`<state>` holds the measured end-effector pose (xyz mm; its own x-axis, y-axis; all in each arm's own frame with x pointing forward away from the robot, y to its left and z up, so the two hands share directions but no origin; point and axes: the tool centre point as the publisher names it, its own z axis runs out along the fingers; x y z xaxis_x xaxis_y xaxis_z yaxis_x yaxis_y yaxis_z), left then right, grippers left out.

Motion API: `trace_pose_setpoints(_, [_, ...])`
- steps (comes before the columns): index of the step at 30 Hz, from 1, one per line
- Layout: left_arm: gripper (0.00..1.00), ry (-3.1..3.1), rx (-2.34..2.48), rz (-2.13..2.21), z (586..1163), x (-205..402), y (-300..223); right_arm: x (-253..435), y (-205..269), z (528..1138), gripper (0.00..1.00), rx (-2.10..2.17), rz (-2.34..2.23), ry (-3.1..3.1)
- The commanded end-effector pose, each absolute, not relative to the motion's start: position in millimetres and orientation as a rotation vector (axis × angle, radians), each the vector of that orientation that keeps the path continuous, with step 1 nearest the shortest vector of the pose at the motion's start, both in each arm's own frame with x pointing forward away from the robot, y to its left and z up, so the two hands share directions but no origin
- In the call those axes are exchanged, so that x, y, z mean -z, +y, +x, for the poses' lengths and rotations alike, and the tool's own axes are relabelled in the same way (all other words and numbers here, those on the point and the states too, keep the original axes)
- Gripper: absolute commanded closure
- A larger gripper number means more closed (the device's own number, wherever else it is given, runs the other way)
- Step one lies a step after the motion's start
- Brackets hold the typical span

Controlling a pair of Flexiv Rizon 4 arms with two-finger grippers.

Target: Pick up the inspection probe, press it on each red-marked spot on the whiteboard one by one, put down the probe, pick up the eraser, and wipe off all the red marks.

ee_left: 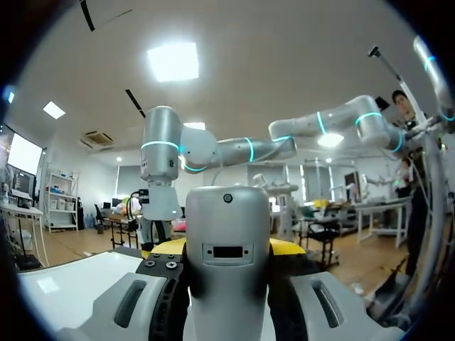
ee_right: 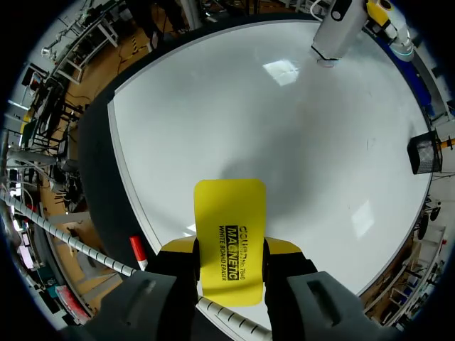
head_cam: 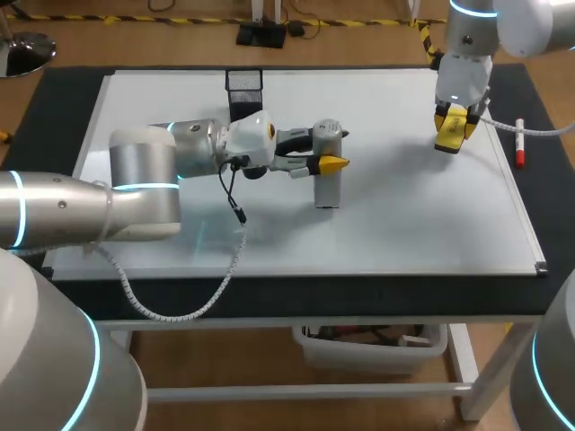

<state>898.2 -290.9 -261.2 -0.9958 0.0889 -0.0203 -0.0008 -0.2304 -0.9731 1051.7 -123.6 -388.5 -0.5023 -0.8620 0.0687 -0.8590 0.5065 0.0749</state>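
Probe point(head_cam: 328, 186) upright above whiteboard point(head_cam: 422, 220), clamped by left fingers point(head_cam: 331, 164); right fingers point(ee_right: 284, 247) grip eraser point(ee_right: 229, 234) above whiteboard.

The whiteboard point(head_cam: 404, 224) is laid flat on the table point(head_cam: 54, 117), covering most of it; a mesh holder point(head_cam: 244, 90) is stood at the board's far edge, left of the middle. The inspection probe point(head_cam: 327, 189) is held upright above the board near its middle (in front of the holder and slightly to its right), clasped from the left side by the left gripper point(head_cam: 331, 162). The eraser point(head_cam: 449, 142) is held in the right gripper point(head_cam: 452, 135) over the board's far right part; a marker point(head_cam: 519, 142) is laid on the table just beside the board's right edge, right of the eraser.
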Motion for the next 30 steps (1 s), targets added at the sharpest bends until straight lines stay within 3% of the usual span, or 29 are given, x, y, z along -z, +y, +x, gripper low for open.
trace_pose_setpoints(1, [1.0,-1.885,-2.408,-0.139,906,268,-294,387,-124,1052,1.0,0.045,1.516,-2.639])
trace_pose_setpoints(30, [1.0,-1.901,-2.398,-0.092,906,280,-291,387,-124,1052,1.0,0.045,1.516,-2.639])
